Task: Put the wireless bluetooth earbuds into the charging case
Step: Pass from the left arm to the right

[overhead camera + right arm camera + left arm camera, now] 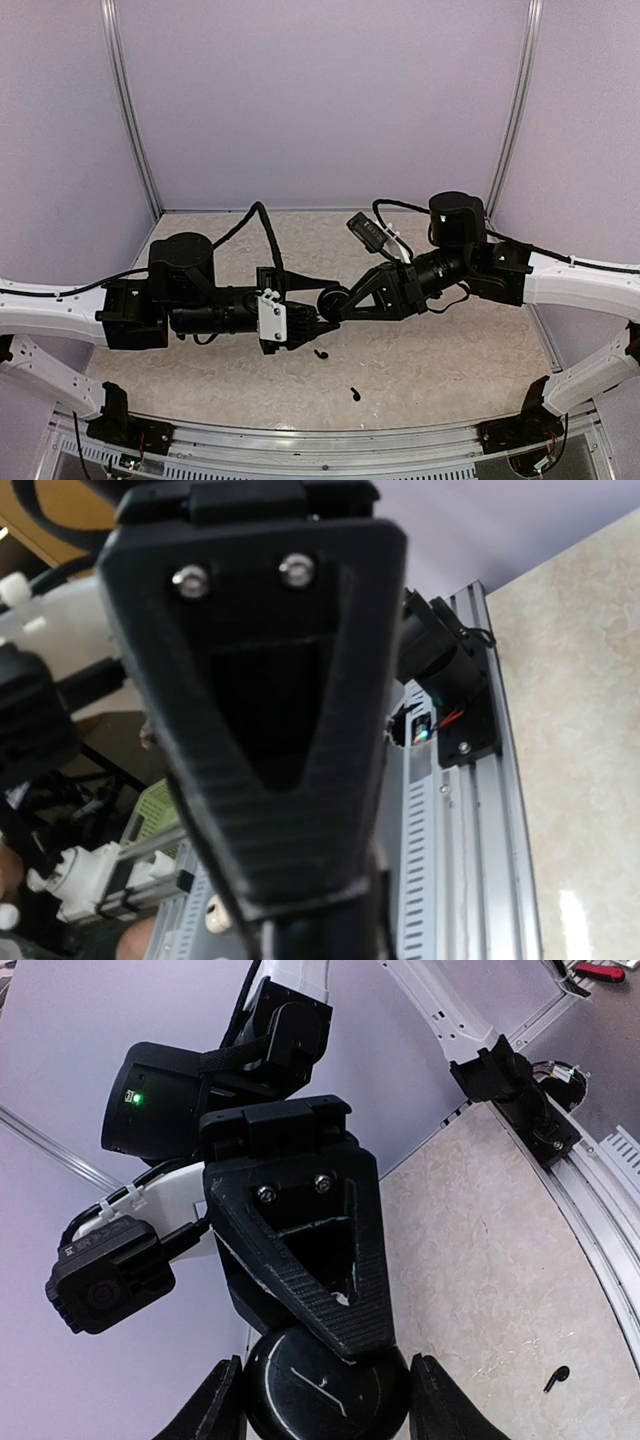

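The round black charging case [333,300] hangs above the table between both grippers. In the left wrist view the case [325,1385] sits between my left fingers [215,1410], which flank its rim. My left gripper [320,322] is shut on it. My right gripper [342,302] meets it from the right, and one of its fingers [320,1280] lies across the case's flat face. The lid looks closed. Two tiny black earbuds lie on the table, one [320,353] just below the grippers and one [354,393] nearer the front; one also shows in the left wrist view [556,1377]. The right wrist view is mostly filled by a black finger [270,730].
A beige speckled tabletop [440,360] with pale walls on three sides. An aluminium rail [320,440] with the arm mounts [450,695] runs along the near edge. Black cables loop over both arms.
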You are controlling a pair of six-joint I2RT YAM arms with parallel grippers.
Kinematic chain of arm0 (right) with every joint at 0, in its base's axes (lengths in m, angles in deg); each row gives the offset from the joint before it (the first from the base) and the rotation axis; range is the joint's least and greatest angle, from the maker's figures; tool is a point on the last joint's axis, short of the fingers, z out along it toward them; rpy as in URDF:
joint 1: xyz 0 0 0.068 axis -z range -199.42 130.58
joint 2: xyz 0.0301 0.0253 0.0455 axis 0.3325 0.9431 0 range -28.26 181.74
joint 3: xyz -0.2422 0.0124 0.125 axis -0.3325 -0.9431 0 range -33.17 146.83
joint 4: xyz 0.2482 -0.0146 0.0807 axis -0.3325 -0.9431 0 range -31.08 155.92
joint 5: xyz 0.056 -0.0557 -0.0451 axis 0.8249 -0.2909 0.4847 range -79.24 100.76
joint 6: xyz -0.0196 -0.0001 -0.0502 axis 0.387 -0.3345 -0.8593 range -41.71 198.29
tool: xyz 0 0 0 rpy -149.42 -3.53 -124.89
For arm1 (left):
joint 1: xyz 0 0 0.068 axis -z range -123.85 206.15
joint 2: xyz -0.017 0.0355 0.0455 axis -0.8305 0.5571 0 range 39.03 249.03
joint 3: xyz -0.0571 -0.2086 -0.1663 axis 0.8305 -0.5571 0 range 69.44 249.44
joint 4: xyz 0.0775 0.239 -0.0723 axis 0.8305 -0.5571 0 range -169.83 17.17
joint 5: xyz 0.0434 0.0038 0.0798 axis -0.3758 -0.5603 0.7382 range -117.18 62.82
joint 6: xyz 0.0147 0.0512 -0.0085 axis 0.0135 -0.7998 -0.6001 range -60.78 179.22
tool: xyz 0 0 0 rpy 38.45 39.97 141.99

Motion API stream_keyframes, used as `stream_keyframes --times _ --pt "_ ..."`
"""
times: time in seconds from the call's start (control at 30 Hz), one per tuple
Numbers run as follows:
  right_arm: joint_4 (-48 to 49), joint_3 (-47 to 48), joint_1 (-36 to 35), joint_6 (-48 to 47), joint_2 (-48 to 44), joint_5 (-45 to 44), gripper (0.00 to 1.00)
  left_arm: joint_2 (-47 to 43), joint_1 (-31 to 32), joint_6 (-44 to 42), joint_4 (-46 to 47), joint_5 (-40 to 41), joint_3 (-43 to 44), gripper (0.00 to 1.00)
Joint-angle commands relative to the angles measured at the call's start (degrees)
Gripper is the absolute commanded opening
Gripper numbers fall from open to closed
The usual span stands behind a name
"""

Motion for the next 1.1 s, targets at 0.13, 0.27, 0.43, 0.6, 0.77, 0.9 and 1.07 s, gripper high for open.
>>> stream_keyframes --times 0.13,0.27,0.43,0.6,0.77,0.9,1.07 --pt "-0.16 1.08 0.19 -1.58 -0.33 0.27 0.13 0.21 -0.08 -0.12 0.83 0.39 0.23 0.58" --pt "-0.33 1.07 0.61 -3.92 -1.51 -1.66 0.12 -1.05 -0.04 1.83 2.9 1.64 -0.84 0.98" --pt "1.47 -0.47 2.47 -9.35 -5.4 -7.01 0.11 -3.8 -0.34 10.8 7.91 6.56 -3.19 0.99" --pt "5.37 -3.32 3.18 -16.53 -8.74 -12.56 0.1 -3.69 -2.45 27.79 3.1 9.77 2.09 0.99" --pt "9.69 -6.78 3.18 -22.76 -11.6 -15.83 0.08 0.68 -4.55 41.85 -0.73 12.09 7.31 0.99" --pt "10.41 -8.47 3.16 -26.11 -12.89 -16.79 0.07 -0.14 -5.6 45.22 0.97 6.12 7.14 0.99" --pt "11.85 -9.73 3.18 -27.44 -13.29 -16.81 0.06 2.32 -5.62 46.9 0.4 0.03 8.65 0.99"
